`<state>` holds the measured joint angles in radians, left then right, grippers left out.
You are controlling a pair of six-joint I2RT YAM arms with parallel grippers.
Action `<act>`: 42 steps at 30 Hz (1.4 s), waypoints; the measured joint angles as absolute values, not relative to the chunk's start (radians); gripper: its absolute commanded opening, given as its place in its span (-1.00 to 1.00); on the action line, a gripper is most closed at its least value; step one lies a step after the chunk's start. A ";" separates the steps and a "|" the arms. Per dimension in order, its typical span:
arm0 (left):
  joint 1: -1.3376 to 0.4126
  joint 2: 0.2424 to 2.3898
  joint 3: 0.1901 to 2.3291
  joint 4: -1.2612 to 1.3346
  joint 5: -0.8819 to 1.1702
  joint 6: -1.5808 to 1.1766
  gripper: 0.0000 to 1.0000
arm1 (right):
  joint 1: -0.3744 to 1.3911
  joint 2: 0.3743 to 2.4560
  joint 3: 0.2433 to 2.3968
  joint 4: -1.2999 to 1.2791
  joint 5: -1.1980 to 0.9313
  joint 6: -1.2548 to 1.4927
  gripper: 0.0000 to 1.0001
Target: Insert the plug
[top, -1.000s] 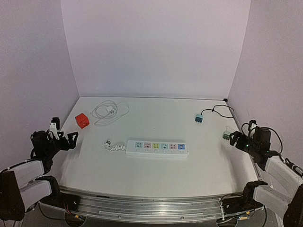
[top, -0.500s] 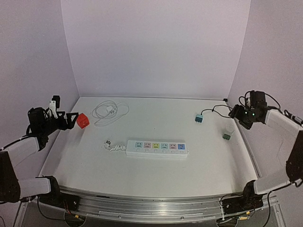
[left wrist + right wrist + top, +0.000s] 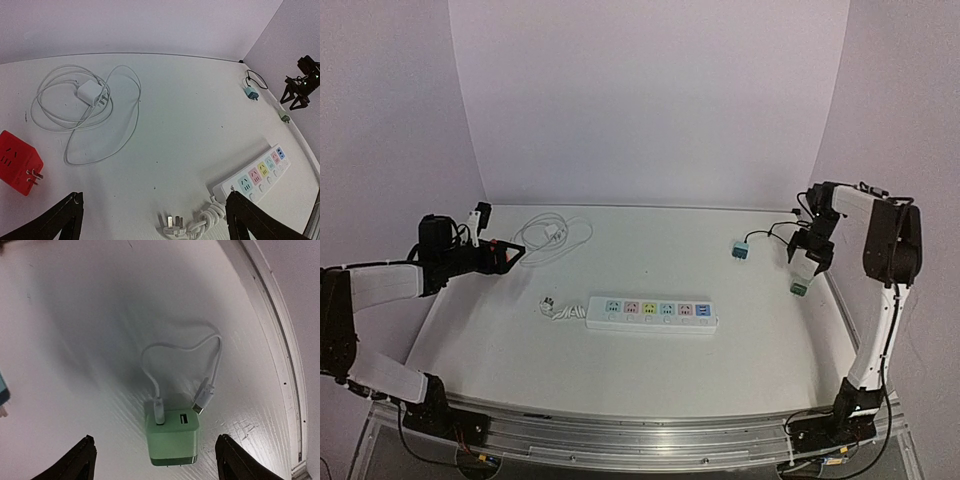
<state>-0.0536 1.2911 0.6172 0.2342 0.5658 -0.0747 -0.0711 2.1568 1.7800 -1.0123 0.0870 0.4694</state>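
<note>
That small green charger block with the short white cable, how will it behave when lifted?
The small green charger block looks rigid and boxy, so probably light and unlikely to roll. Its short white cable loops loosely with one end free, so it should dangle.

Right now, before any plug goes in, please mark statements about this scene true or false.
Every socket of the power strip is empty. True.
The right gripper is shut on the green charger. False: its jaws stand open on either side of it.
One end of the short white cable sits in the green charger. True.
The red plug is in the power strip. False: it lies apart, far to its left.
</note>
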 measured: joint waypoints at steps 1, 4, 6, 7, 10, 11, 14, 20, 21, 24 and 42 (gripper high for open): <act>-0.054 1.302 0.623 0.235 0.565 -0.071 0.99 | -0.071 2.198 1.820 -1.057 0.088 0.463 0.56; -0.052 1.326 0.633 0.235 0.559 -0.058 0.99 | -0.071 2.282 1.880 -1.125 0.096 0.444 0.49; -0.052 1.337 0.635 0.236 0.556 -0.052 0.99 | -0.071 2.312 1.906 -1.167 0.103 0.434 0.42; -0.052 1.343 0.635 0.236 0.555 -0.051 0.99 | -0.071 2.325 1.920 -1.180 0.103 0.426 0.38; -0.052 1.356 0.635 0.236 0.555 -0.050 0.99 | -0.072 2.350 1.955 -1.205 0.098 0.416 0.33; -0.052 1.359 0.635 0.237 0.554 -0.050 0.99 | -0.072 2.355 1.961 -1.211 0.094 0.417 0.33; -0.052 1.367 0.635 0.236 0.554 -0.047 0.99 | -0.072 2.361 1.966 -1.223 0.085 0.416 0.27; -0.052 1.381 0.635 0.239 0.554 -0.031 0.98 | -0.073 2.362 1.962 -1.238 0.083 0.413 -0.25; -0.052 1.383 0.635 0.241 0.554 -0.030 0.99 | -0.074 2.362 1.962 -1.240 0.084 0.412 -0.37; -0.053 1.384 0.635 0.244 0.554 -0.027 0.97 | -0.075 2.362 1.962 -1.246 0.085 0.408 -0.78; -0.212 1.384 0.764 0.267 0.557 0.044 0.87 | 0.195 1.870 1.881 -0.987 0.260 0.464 -1.00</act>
